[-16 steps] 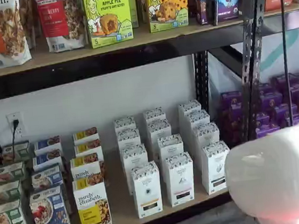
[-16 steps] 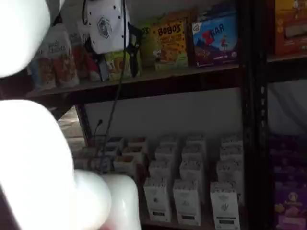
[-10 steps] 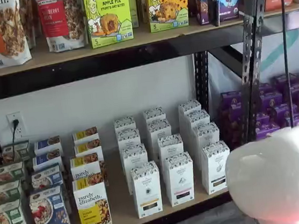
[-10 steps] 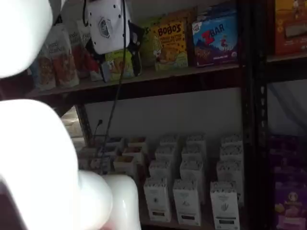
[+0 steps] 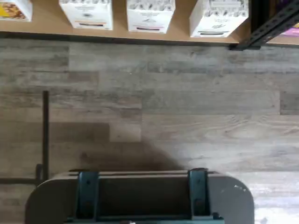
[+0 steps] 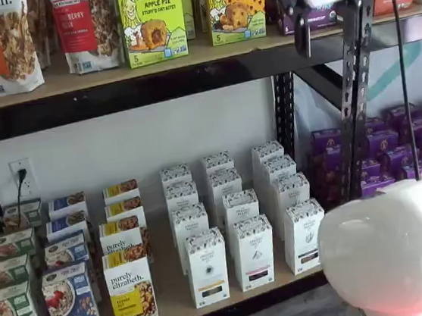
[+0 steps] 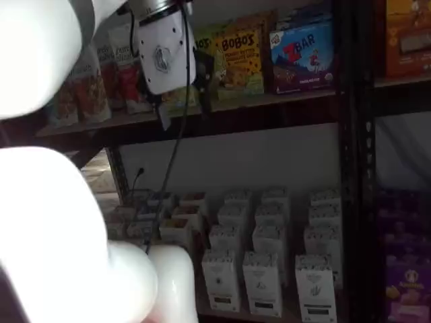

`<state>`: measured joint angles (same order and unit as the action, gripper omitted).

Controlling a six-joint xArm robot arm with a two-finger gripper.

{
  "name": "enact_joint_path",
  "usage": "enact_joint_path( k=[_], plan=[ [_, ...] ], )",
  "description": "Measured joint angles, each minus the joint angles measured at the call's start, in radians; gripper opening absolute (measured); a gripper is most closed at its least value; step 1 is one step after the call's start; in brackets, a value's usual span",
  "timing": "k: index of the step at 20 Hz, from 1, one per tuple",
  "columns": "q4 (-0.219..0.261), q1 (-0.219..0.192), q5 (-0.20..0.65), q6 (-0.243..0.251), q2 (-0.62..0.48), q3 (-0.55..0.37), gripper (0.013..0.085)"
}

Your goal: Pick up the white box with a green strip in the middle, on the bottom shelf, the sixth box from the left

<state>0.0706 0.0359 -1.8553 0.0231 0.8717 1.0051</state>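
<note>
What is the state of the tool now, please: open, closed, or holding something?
Tool: open and holding nothing; it hangs up by the upper shelf, far above the white box.

Matt white cardboard cartons (image 6: 253,251) stand on a smooth, light-tan wooden shelf board (image 6: 172,288). The perforated uprights (image 6: 355,73) are black painted metal. Weathered grey wood-look planks (image 5: 154,102) cover the floor, and the robot arm's white shell (image 6: 396,247) looks glossy plastic.
</note>
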Motion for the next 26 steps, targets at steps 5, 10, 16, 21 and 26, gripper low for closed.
enact_joint_path(
  k=[5, 10, 16, 21, 26],
  plan=[
    [-0.032, -0.095, 0.161, -0.075, 0.022, -0.145, 0.0850],
    [-0.028, -0.132, 0.312, -0.106, 0.018, -0.276, 0.0850],
    [-0.062, -0.190, 0.526, -0.160, 0.025, -0.432, 0.0850],
    [-0.035, -0.188, 0.656, -0.147, -0.009, -0.522, 0.0850],
    [-0.022, -0.181, 0.817, -0.129, -0.084, -0.616, 0.0850]
  ],
)
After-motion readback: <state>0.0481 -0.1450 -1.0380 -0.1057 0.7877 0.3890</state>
